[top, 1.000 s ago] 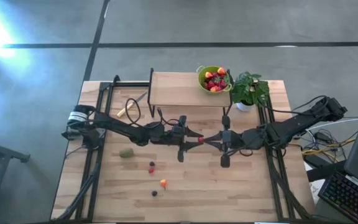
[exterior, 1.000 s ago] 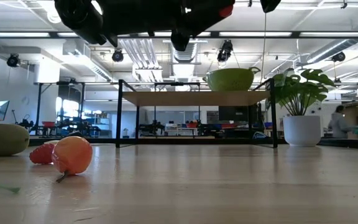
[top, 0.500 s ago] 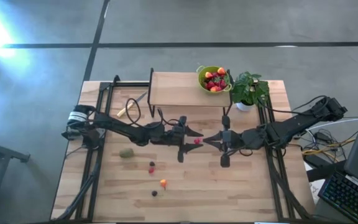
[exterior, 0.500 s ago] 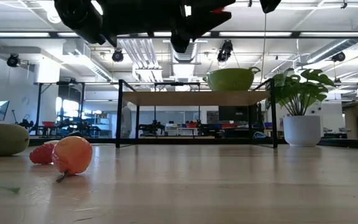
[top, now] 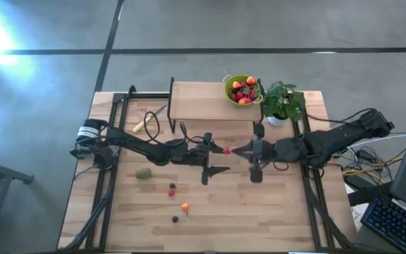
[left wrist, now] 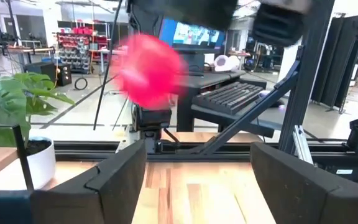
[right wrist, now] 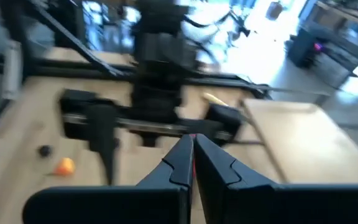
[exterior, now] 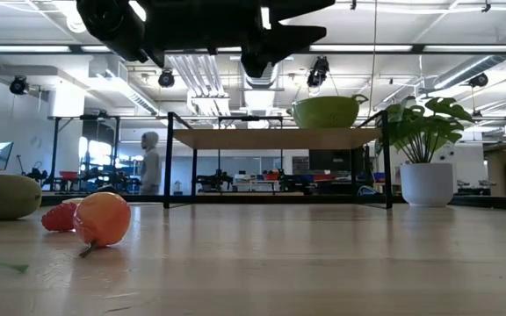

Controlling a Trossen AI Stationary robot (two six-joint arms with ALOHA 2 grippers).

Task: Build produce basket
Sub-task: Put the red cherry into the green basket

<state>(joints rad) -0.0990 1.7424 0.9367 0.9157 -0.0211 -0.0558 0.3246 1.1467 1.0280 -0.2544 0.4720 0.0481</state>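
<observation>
The produce basket (top: 242,89), a lime-green colander with red berries in it, stands on a raised wooden shelf (top: 203,101) at the table's far side. Over the table's middle my two grippers face each other tip to tip. My right gripper (top: 233,150) is shut on a red berry (top: 226,149). My left gripper (top: 222,159) stands open just left of it, and the berry (left wrist: 148,68) shows blurred ahead of its fingers. A kiwi-like fruit (top: 143,173) and three small berries (top: 171,189) lie on the table's near left part. My right gripper pinches the red berry at its two fingertips; in its wrist view only a thin red strip (right wrist: 193,157) shows between the shut fingers. The fingers come from the table's right, slanting slightly down. The berry is lifted clear of the table.
A potted plant (top: 283,102) stands right of the basket. A yellow-handled knife (top: 146,120) lies at the far left beside the shelf. The black shelf frame (exterior: 172,158) rises at the far side. A person walks in the room beyond (exterior: 150,162).
My left gripper has opened and let go of the red berry, staying where it was. My right gripper, shut on the berry, has risen and drawn it a little toward the table's far edge, away from the left fingers.
</observation>
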